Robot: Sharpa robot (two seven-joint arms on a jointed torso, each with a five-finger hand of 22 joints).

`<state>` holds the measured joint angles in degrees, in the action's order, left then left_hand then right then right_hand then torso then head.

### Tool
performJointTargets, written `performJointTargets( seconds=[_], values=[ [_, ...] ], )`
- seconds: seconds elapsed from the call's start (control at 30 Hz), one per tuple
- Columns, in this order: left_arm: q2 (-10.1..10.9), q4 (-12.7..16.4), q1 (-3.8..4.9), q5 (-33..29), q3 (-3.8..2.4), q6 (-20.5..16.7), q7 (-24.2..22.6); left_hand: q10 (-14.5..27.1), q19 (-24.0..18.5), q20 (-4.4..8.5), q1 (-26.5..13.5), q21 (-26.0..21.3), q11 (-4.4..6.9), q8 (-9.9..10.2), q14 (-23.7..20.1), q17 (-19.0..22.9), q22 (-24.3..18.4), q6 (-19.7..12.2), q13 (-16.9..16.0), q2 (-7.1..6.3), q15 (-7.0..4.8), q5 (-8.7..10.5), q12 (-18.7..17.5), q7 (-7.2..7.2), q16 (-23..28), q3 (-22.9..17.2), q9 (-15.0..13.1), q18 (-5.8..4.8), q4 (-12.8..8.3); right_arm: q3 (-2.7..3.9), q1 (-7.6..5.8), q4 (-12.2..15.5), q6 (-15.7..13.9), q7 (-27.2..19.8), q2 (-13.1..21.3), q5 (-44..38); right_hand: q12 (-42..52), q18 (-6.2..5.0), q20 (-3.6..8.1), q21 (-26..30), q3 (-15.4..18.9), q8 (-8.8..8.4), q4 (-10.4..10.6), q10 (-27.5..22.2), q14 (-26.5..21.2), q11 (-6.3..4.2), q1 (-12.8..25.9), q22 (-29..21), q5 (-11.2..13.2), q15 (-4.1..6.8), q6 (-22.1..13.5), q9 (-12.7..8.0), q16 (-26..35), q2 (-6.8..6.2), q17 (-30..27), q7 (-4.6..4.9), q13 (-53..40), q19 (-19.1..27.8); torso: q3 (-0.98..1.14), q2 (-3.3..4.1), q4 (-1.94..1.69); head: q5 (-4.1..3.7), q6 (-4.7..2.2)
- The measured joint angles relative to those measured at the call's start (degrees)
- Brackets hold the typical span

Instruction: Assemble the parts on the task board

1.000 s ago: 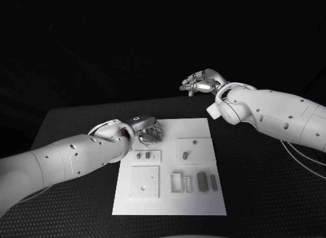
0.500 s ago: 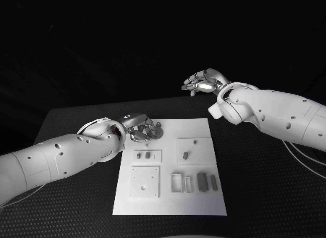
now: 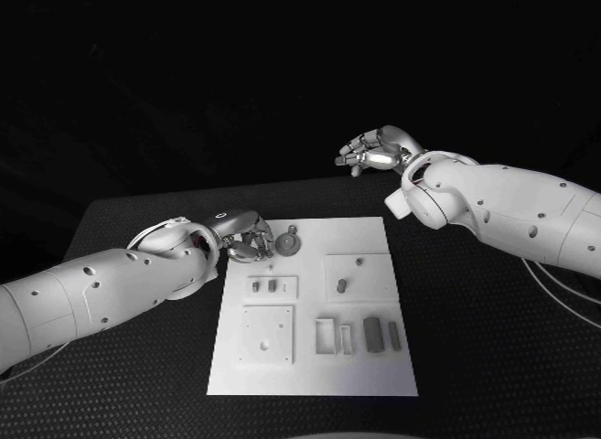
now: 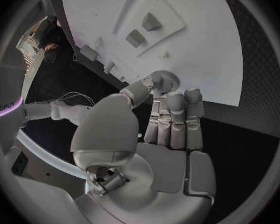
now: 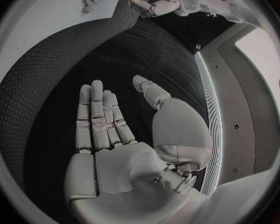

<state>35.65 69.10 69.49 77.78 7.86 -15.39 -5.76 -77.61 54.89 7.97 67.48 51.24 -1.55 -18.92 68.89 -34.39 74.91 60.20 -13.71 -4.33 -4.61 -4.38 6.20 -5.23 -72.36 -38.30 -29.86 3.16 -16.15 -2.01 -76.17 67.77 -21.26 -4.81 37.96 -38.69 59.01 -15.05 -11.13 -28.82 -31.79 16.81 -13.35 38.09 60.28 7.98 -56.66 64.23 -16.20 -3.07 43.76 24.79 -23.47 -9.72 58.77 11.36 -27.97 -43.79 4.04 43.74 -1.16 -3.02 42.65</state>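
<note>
Apparently small, rigid and light, the round toothed part (image 3: 288, 243) lies flat on the far end of the task board (image 3: 366, 370), and its low profile on the smooth plate suggests it could skid unless pinched by its rim. Just beside it at the board's far left corner, the left hand (image 3: 248, 238) holds nothing, its fingers (image 4: 175, 119) lying close together with the tips next to the part's toothed edge. Well away beyond the surface's (image 3: 511, 366) far edge, the right hand (image 3: 377, 152) hangs empty with loosely parted fingers.
</note>
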Motion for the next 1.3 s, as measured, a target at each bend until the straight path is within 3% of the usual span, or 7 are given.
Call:
performJointTargets(
  seconds=[0.6, 1.0, 1.3],
  values=[
    [0.2, -0.4, -0.04, 0.0, 0.4, 1.5, 0.4, 0.0, 0.0, -0.02, 0.0, 0.0, 0.01, -0.1, 0.0, 0.1, 0.0, 0.0, -0.1, -0.15, 0.02, 0.01, 0.0, -0.01, 0.0, 0.0, 0.0, 0.03, 0.0, -0.01, 0.0, 0.1, 0.0, 0.0, 0.1, 0.0, 0.0, 0.0, 0.0, 0.0, 0.0, -0.01, 0.0, -0.2, 0.0, 0.21, 0.0, 0.1, 0.0, 0.0, 0.0, 0.0, 0.2, 0.0, 0.0, 0.0, 0.1, 0.0, 0.06, 0.0, 0.08, 0.16, 0.14],
    [0.2, -0.5, -0.05, 0.4, 1.13, 2.8, 0.7, 0.0, 0.1, -0.11, -0.3, 0.0, 0.02, -0.1, 0.0, 0.1, 0.0, 0.0, -0.1, -0.06, 0.03, 0.01, 0.0, -0.01, 0.0, 0.1, 0.0, 0.12, -0.1, 0.01, 0.0, 0.1, 0.0, 0.0, 0.1, 0.0, 0.0, 0.0, 0.0, 0.2, 0.0, -0.01, 0.0, -0.2, 0.0, 0.21, 0.0, 0.1, 0.0, 0.0, 0.0, 0.0, 0.2, 0.0, 0.1, 0.0, 0.2, 0.0, 0.09, 0.0, 0.09, 0.17, 0.26],
    [0.1, -0.5, -0.06, 0.8, 1.3, 3.8, 0.9, 0.0, 0.1, -0.12, -0.4, 0.0, 0.02, 0.0, 0.0, 0.1, 0.0, -0.1, -0.1, -0.17, 0.04, 0.02, 0.0, -0.1, 0.0, -0.1, 0.0, 0.23, -0.2, 0.0, 0.0, 0.1, 0.0, 0.0, 0.1, 0.0, 0.0, 0.0, 0.0, 0.2, 0.0, -0.01, 0.0, -0.2, 0.0, 0.21, 0.0, 0.1, 0.0, 0.0, 0.0, 0.0, 0.2, 0.0, 0.1, 0.0, 0.2, 0.0, 0.08, 0.0, 0.1, 0.18, 0.34]
  ],
)
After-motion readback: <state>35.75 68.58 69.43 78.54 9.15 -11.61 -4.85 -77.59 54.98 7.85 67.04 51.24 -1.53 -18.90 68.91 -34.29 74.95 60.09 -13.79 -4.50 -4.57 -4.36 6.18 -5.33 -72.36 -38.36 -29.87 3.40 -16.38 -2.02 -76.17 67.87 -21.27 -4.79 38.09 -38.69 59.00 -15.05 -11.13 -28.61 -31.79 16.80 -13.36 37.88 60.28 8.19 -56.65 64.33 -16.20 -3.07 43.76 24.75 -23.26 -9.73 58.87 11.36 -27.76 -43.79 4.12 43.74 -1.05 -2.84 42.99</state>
